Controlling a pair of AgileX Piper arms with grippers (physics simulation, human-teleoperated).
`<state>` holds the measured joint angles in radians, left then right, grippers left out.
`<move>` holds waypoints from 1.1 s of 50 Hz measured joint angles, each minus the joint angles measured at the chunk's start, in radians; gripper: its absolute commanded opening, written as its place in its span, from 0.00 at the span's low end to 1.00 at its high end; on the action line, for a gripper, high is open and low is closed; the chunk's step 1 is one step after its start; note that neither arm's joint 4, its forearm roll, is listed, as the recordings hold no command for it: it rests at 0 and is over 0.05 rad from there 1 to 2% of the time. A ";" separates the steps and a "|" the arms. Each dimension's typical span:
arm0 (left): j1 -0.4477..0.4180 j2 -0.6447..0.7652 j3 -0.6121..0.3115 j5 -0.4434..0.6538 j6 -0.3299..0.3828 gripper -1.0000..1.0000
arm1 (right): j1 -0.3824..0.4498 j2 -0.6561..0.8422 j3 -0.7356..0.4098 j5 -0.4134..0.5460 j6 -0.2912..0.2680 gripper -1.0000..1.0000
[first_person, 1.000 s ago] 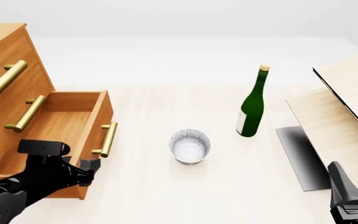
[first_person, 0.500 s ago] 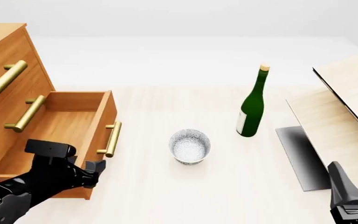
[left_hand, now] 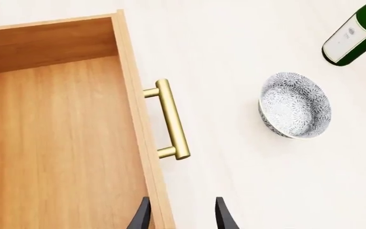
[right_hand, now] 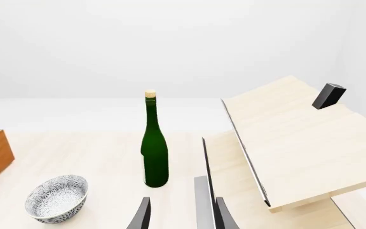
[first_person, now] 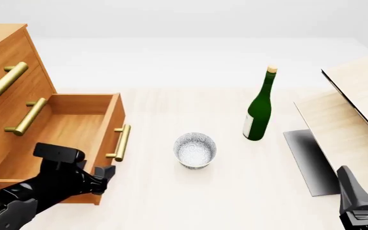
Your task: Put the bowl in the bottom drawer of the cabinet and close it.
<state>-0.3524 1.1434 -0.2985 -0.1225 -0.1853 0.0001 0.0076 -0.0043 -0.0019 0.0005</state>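
Left pincer [left_hand: 180, 215] spread astride the front panel of the pulled-out bottom drawer [first_person: 63, 139], right pincer [right_hand: 180, 214] spread and idle, bowl [first_person: 195, 150] upright at 3 o'clock of the handle [first_person: 119, 143], probably light, stiff, slippery, breakable, best pinched over the rim; bottle [first_person: 259, 108] label unreadable.

front cam high behind the arms looking forward-down over the whole table [first_person: 235, 201], left wrist cam close above the open bottom drawer [left_hand: 55, 143] looking down, right wrist cam low, facing across toward the bottle [right_hand: 155, 152], all three share the bowl [first_person: 195, 150]
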 measured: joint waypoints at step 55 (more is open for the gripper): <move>-0.062 -0.044 0.003 0.021 0.053 1.00 | 0.000 0.000 0.000 0.000 0.000 1.00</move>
<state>-0.4144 1.0992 -0.2951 -0.1012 -0.1322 0.0000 0.0076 -0.0043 -0.0019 0.0004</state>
